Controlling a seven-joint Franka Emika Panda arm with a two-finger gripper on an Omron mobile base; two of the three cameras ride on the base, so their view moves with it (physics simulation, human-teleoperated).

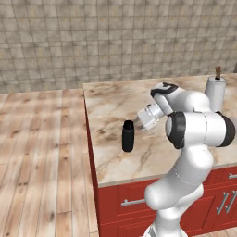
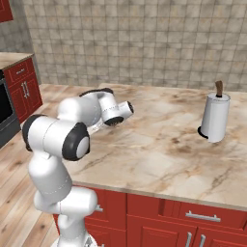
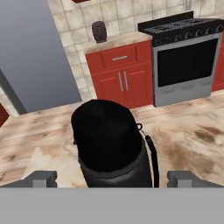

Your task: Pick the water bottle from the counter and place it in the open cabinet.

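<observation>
counter [image 1: 115, 162]: marbled beige/brown slab, red fronts w/ silver handles below
stove [image 3: 188, 57]: black top, far across floor in hand view
paper-towel roll [image 2: 214, 117]: white, brown post, upright, well apart from bottle
water bottle [image 1: 128, 136]: upright on counter nr left edge, long axis vertical, cap up; matte black cyl, narrower cap
gripper [image 3: 111, 178]: fingers spread wide, bottle between, no contact seen

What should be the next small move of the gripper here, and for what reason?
Probably ease forward a little, then close. In the hand view the water bottle stands upright on the counter, centred between the open fingertips, which are still beside its near edge. The gripper looks just short of it.
</observation>
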